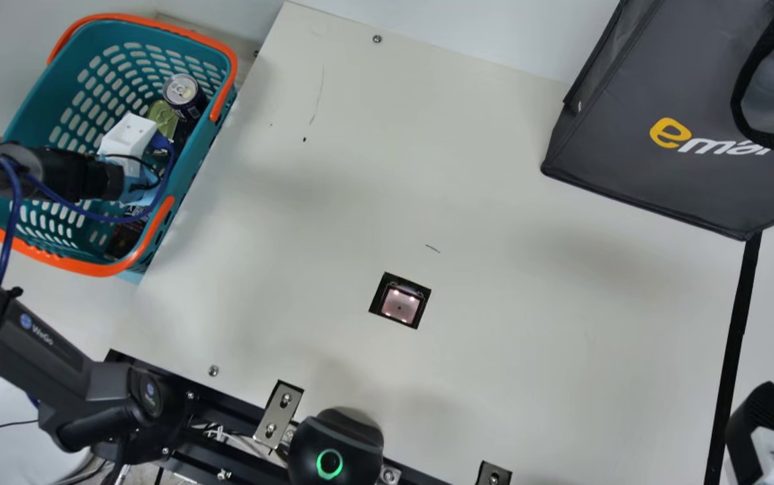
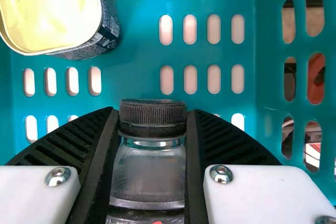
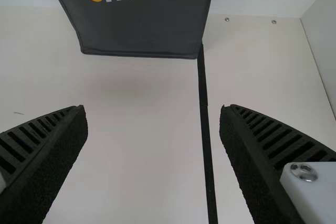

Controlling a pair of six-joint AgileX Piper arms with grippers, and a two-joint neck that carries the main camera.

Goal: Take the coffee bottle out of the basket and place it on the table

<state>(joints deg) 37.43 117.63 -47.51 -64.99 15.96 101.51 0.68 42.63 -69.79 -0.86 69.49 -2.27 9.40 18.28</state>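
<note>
Coffee bottle [image 2: 148, 174] is inside the basket [image 1: 201, 151], clamped by our left gripper [image 2: 155, 111], its long axis running between the fingers, cap [image 2: 152, 113] near their tips. Table [image 1: 427, 168] lies to the right, so we should lift first. Our right gripper [image 3: 154, 109], fingers apart, is farther away.
</note>
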